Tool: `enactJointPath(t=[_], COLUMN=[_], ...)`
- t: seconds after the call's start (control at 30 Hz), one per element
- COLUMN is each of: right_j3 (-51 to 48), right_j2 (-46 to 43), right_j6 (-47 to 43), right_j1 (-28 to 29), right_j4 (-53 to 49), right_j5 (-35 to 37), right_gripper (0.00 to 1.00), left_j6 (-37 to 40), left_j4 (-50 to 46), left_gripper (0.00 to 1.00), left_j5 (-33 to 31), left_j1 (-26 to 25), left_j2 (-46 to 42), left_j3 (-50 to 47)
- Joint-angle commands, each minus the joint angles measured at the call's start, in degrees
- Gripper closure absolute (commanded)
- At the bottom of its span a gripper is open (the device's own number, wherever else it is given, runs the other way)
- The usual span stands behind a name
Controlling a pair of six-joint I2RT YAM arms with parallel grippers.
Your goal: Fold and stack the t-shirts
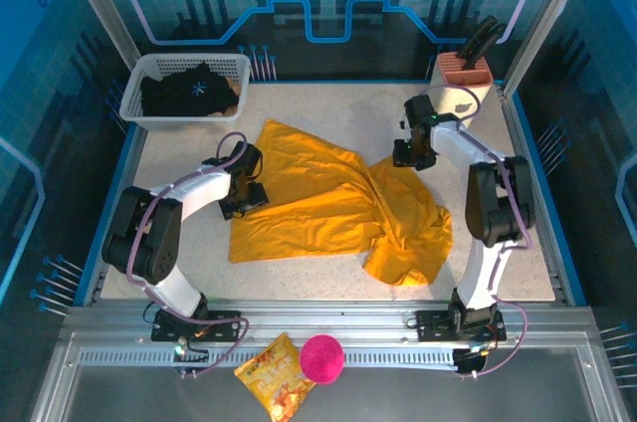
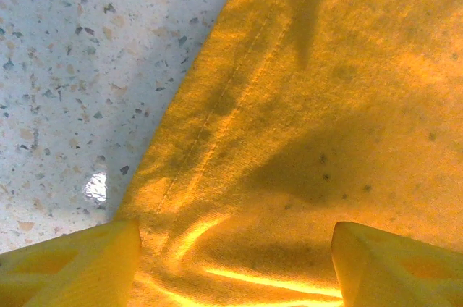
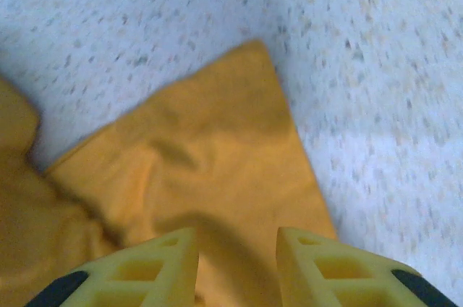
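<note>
Speckled table [image 1: 348, 108], orange tee [image 1: 318, 203], neckline hidden, left pincer [image 2: 233, 238] wide open, right pincer [image 3: 235, 242] narrower, both empty

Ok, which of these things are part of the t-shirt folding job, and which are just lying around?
For the job: orange t-shirt, spread on the table; black t-shirt, in the white basket.
Lying about: snack bag; pink cup; tan holder in the far right corner.

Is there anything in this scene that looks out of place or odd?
Yes. A crinkly snack bag and a pink cup lie on the metal frame near the arm bases, off the table; neither is clothing.
</note>
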Motion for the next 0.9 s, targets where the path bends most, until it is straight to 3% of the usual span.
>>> enactJointPath(t=[0.0, 0.4, 0.47, 0.63, 0.87], right_j3=[6.2, 15.2, 16.4, 20.9, 33.6], right_j2=[5.3, 17.5, 18.4, 20.1, 21.5], right_j6=[-2.4, -2.5, -2.8, -3.5, -3.9], right_j1=[-1.4, -1.5, -1.5, -1.5, -3.3], right_j4=[-2.4, -5.9, -6.6, -8.7, -11.3], right_j5=[1.5, 1.7, 2.1, 2.8, 9.9], right_gripper=[0.65, 0.67, 0.73, 1.0, 1.0], left_j6=[0.6, 0.6, 0.6, 0.5, 0.1], left_j4=[-2.2, -1.6, -1.6, -1.3, -1.1], left_gripper=[0.29, 0.29, 0.29, 0.29, 0.29], left_j5=[-0.8, -0.5, -0.6, -0.7, -0.9], left_j1=[-0.3, -0.3, -0.3, -0.3, -0.3], left_j2=[-1.7, -0.9, -0.9, -0.4, -0.5], left_j3=[0.4, 0.3, 0.1, -0.4, -1.2])
